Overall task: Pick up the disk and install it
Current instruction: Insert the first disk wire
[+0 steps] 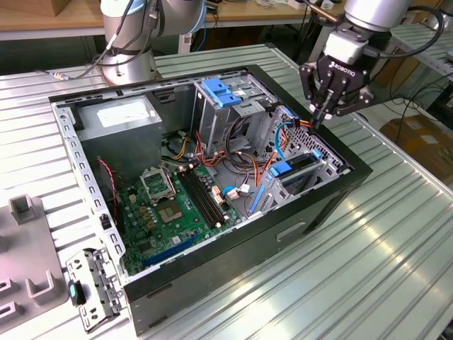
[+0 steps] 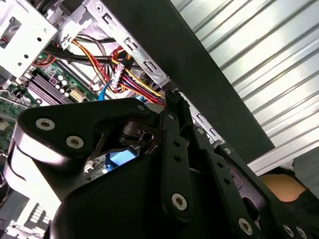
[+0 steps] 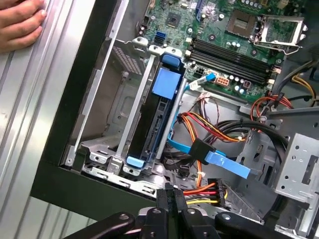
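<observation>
The disk stands on edge in the drive cage at the end of the open computer case. It shows as a dark slab between blue carrier rails, with a blue tab on its end. In the exterior view the disk sits in the cage at the case's right end. My gripper hangs just above and behind that cage, near the case wall, pointing down. Its black fingertips are nearly closed, most likely on a cable. In the second wrist view the gripper is over the case wall beside a bundle of coloured wires.
A person's hand rests on the ribbed metal table beside the case. Loose orange, yellow and blue cables lie next to the drive cage. The case also holds a tall cage with a blue latch, a grey power-supply box and the motherboard.
</observation>
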